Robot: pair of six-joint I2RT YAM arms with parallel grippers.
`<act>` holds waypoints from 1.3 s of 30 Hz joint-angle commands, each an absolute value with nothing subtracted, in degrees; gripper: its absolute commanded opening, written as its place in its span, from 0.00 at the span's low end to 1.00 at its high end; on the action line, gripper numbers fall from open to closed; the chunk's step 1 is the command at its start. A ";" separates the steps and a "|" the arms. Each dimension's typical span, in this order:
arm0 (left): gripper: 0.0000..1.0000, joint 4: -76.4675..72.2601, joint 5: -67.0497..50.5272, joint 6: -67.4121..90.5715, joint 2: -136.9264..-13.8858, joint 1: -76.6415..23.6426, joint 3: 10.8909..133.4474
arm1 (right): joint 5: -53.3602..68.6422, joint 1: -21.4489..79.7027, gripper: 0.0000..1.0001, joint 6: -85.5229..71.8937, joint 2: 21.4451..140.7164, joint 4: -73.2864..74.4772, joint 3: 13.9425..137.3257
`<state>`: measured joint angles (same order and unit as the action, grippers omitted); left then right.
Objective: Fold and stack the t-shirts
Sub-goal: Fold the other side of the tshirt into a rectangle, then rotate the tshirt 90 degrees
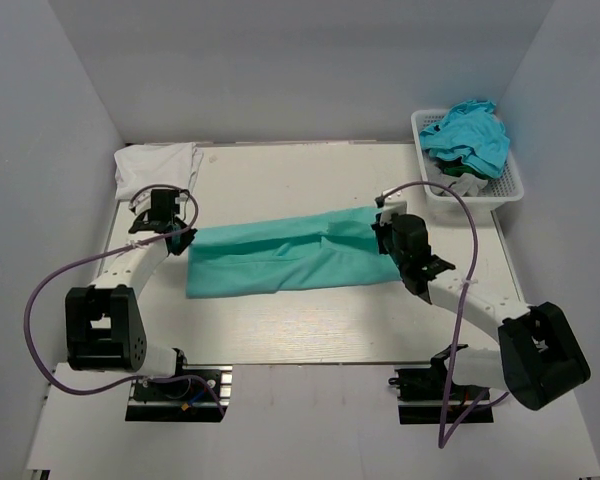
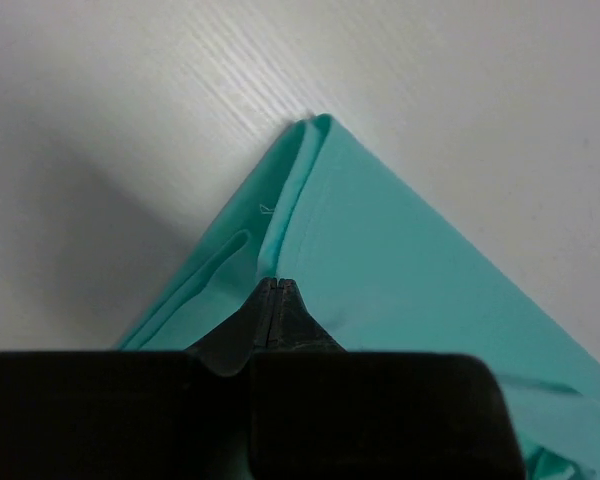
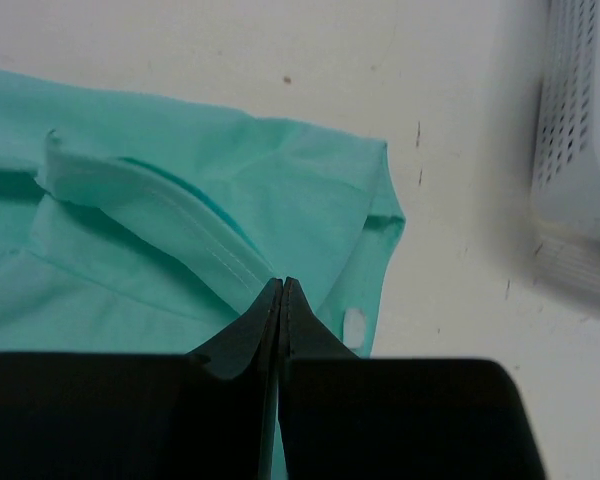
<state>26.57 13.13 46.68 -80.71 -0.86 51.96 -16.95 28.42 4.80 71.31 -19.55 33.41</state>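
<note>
L fingers [image 2: 256,318], R fingers [image 3: 262,322] pinch mint tee [image 1: 280,260] ends; white tee [image 1: 155,165] far-left, basket [image 1: 507,190] of turquoise tees [image 1: 470,135] far-right

The mint-green t-shirt [image 1: 290,258] is showing one plain pale green. The white t-shirt [image 1: 158,165] is looking plain white. The turquoise-blue t-shirts [image 1: 470,135] are looking bright blue-green. The basket [image 1: 477,193] is showing white with rows of little holes. The left tool [image 2: 277,285] and right tool [image 3: 281,283] are looking black.

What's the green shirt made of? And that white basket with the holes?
The mint-green t-shirt: soft matte cloth, likely cotton; it folds, wrinkles and has stitched hems. The white basket: seemingly hard, slightly shiny plastic, with even rows of moulded slots.
</note>
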 commanded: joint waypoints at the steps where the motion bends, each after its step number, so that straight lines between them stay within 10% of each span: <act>1: 0.00 29.53 16.86 50.09 -78.49 -0.97 50.28 | -20.21 28.92 0.00 1.06 70.05 -16.81 32.17; 6: 0.00 32.17 19.34 51.86 -79.89 -0.97 50.27 | -26.63 28.92 0.00 -6.67 69.43 -13.19 29.27; 8: 0.01 33.91 18.54 52.99 -81.81 -0.97 51.58 | -26.98 29.09 0.29 -8.87 69.87 -10.12 29.27; 15: 1.00 54.65 26.36 60.47 -87.63 0.09 63.27 | -24.00 29.09 0.50 -15.19 67.95 1.83 29.89; 21: 1.00 50.74 20.15 53.91 -84.82 -0.70 69.95 | -16.80 29.00 0.90 -12.92 62.84 -3.07 33.30; 30: 1.00 31.73 -6.93 46.06 -89.11 -3.07 64.07 | 8.50 30.49 0.90 -14.41 84.49 -15.28 47.62; 39: 1.00 34.80 -0.36 46.58 -94.57 -5.19 61.44 | 11.61 31.82 0.90 -20.56 92.55 -11.62 45.01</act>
<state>34.17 -3.29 46.54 -95.68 -5.30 62.61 9.93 32.03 -17.41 93.65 -12.75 46.59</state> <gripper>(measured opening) 0.997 0.905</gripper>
